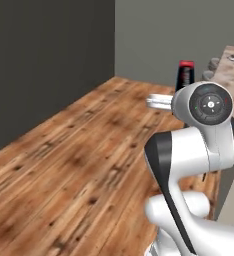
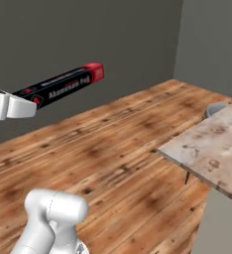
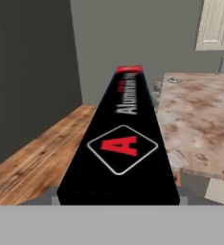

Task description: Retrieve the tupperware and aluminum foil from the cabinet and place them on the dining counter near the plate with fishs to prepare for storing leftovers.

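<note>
Above the wooden floor (image 2: 113, 163), hand (image 2: 19, 105) clamped on aluminum foil (image 2: 63, 87), dining counter (image 2: 214, 144) nearby

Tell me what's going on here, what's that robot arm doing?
The white arm's gripper holds the aluminum foil box by one end, so the box sticks out level above the wooden floor. The dining counter lies off to the robot's right, and the foil has not been set down on it yet.
</note>
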